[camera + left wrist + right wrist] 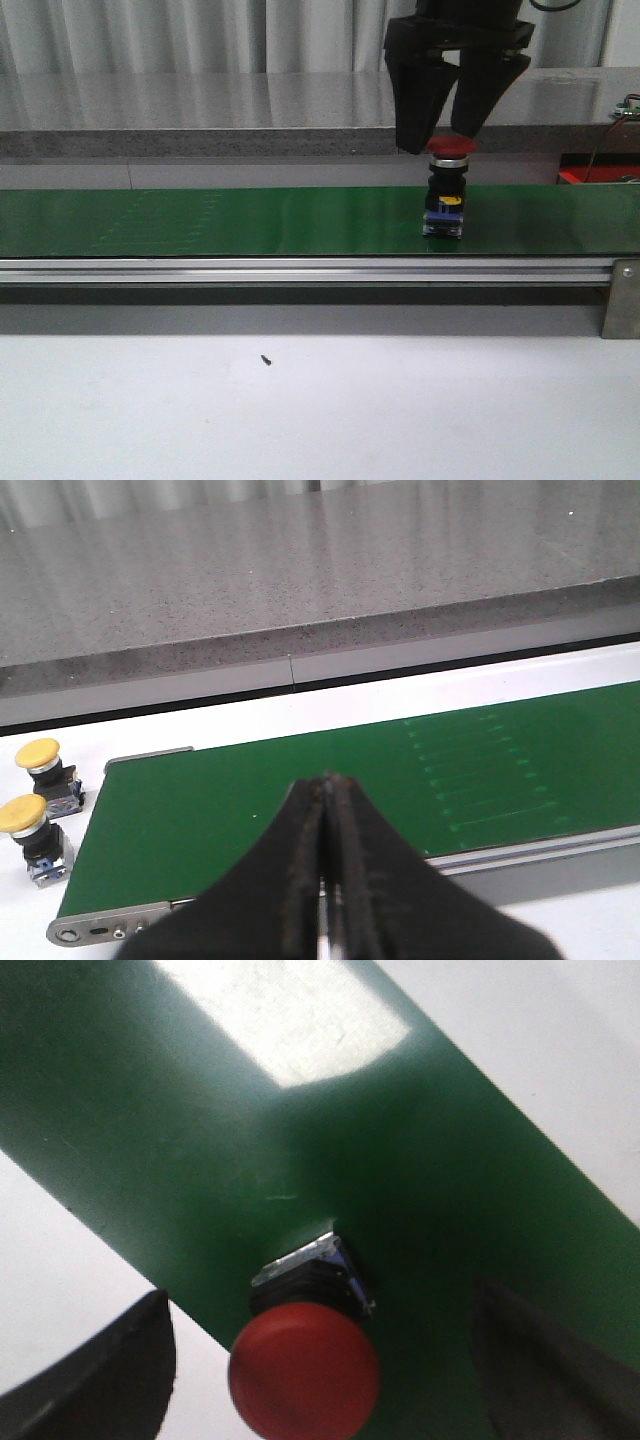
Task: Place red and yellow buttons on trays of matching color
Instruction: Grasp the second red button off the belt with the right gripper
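Note:
A red button (450,150) with a black and blue body stands upright on the green belt (220,222). My right gripper (440,135) hangs open right above it, one finger on each side of the red cap, not touching. In the right wrist view the red button (304,1370) sits between the spread fingers (110,1370). My left gripper (330,780) is shut on nothing, over the belt's end (200,810). Two yellow buttons (40,755) (28,820) stand on the white table beside that end. No trays are in view.
An aluminium rail (300,270) runs along the belt's near side, with a bracket (622,298) at its right end. A grey stone ledge (200,115) lies behind the belt. Red gear with wires (600,170) sits at the far right. A small dark screw (266,360) lies on the white table.

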Controlling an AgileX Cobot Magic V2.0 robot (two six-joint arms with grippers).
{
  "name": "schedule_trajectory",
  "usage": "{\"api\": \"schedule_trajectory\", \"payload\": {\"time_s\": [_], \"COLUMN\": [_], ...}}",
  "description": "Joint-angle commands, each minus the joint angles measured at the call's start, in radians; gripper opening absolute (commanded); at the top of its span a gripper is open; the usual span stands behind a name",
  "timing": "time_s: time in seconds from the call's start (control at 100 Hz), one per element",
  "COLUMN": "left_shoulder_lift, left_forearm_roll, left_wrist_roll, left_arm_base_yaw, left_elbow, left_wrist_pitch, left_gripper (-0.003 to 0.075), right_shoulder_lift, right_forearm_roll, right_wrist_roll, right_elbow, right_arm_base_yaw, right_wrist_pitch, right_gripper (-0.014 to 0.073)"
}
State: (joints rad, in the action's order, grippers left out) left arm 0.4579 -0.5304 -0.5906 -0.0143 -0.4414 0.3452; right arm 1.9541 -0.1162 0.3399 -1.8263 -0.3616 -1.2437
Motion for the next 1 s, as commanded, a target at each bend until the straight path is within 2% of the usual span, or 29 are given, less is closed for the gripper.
{"api": "schedule_trajectory", "payload": {"time_s": [0.0, 0.19, 0.46, 0.53, 0.62, 0.72, 0.81, 0.99], "left_shoulder_lift": [0.003, 0.003, 0.003, 0.003, 0.003, 0.003, 0.003, 0.003], "left_forearm_roll": [-0.022, -0.022, -0.022, -0.022, -0.022, -0.022, -0.022, -0.022], "left_wrist_roll": [0.007, 0.007, 0.007, 0.007, 0.007, 0.007, 0.007, 0.007], "left_arm_base_yaw": [0.008, 0.008, 0.008, 0.008, 0.008, 0.008, 0.008, 0.008], "left_elbow": [-0.027, -0.027, -0.027, -0.027, -0.027, -0.027, -0.027, -0.027], "left_wrist_pitch": [-0.074, -0.074, -0.074, -0.074, -0.074, -0.074, -0.074, -0.074], "left_gripper": [-0.0012, -0.0012, -0.0012, -0.0012, -0.0012, -0.0012, -0.0012, -0.0012], "right_shoulder_lift": [-0.055, -0.055, -0.054, -0.054, -0.055, -0.056, -0.057, -0.071], "right_forearm_roll": [0.005, 0.029, 0.029, 0.029, 0.029, 0.029, 0.029, 0.033], "right_wrist_roll": [-0.001, -0.002, -0.046, -0.046, -0.046, -0.047, -0.054, -0.055], "right_elbow": [-0.001, 0.031, 0.067, 0.074, 0.082, 0.091, 0.095, 0.092], "right_arm_base_yaw": [0.003, 0.004, 0.061, 0.070, 0.072, 0.072, 0.072, 0.075], "right_wrist_pitch": [-0.089, -0.089, -0.089, -0.089, -0.091, -0.092, -0.092, -0.091], "right_gripper": [0.0595, 0.0595, 0.0584, 0.0522, 0.0362, 0.0227, 0.0176, 0.0174]}}
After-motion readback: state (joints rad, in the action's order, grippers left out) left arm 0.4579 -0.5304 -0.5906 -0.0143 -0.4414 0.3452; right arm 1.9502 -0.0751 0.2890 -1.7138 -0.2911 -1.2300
